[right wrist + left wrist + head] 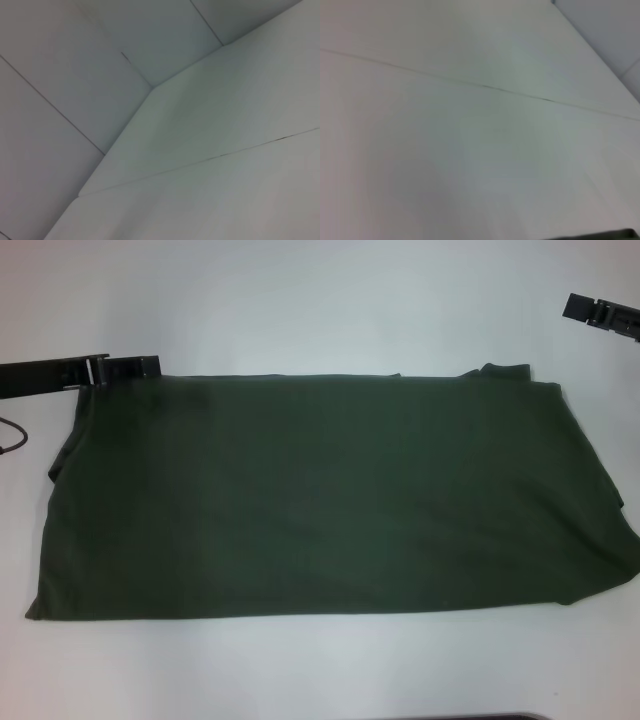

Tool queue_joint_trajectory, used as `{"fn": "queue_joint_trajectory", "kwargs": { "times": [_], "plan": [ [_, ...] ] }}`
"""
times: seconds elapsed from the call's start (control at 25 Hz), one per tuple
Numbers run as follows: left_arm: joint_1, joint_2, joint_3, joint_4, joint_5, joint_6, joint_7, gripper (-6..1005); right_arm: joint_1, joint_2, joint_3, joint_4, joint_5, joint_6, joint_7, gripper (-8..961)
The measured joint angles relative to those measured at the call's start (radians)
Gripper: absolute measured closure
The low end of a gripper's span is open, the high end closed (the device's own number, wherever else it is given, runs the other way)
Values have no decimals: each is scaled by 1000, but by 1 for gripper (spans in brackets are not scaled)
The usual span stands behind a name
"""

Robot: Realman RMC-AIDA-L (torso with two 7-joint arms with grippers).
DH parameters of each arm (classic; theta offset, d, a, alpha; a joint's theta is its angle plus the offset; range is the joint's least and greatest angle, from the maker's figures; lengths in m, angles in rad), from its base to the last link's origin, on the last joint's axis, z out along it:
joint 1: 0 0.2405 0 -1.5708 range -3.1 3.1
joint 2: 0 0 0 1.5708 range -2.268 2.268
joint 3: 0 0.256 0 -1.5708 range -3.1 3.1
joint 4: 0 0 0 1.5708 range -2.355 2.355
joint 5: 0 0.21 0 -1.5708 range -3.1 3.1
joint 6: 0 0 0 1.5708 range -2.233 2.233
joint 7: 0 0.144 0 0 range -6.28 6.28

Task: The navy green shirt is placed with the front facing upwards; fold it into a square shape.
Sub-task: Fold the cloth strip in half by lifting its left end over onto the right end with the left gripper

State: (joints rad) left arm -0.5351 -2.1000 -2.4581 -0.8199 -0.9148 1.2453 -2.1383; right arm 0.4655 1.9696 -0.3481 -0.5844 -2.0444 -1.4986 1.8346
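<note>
Navy green shirt is laid flat on white table, folded into a wide rectangle. Left gripper is seen at its far-left corner, right gripper well clear; finger state can't be told.

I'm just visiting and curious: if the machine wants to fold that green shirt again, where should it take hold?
Probably the two corners of one short end of the shirt, coming in from that side: it lies flat as a wide band, so carrying one end across to the other squares it. The left end effector sits by the far left corner; the right end effector hangs clear.
</note>
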Motion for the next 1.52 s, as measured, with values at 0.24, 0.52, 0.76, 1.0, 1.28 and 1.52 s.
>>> {"fn": "queue_joint_trajectory", "kwargs": {
  "times": [0.24,0.52,0.76,1.0,1.28,1.52],
  "plan": [
    [2,-17,3,10,6,-73,29,447,-1,0,0,0,0,0,0,28],
    [11,-32,3,17,9,-143,61,446,-1,1,0,0,-1,0,0,28],
    [12,-37,4,39,11,-185,81,446,-1,2,0,0,-1,0,0,28],
    [13,-37,4,57,11,-204,97,446,0,2,0,0,-1,0,0,28],
    [17,-38,-3,44,-1,-180,101,446,3,2,0,0,-3,0,0,28],
    [47,-32,-9,-25,-60,-10,96,446,-1,2,0,0,-3,0,0,28]
  ]
}}
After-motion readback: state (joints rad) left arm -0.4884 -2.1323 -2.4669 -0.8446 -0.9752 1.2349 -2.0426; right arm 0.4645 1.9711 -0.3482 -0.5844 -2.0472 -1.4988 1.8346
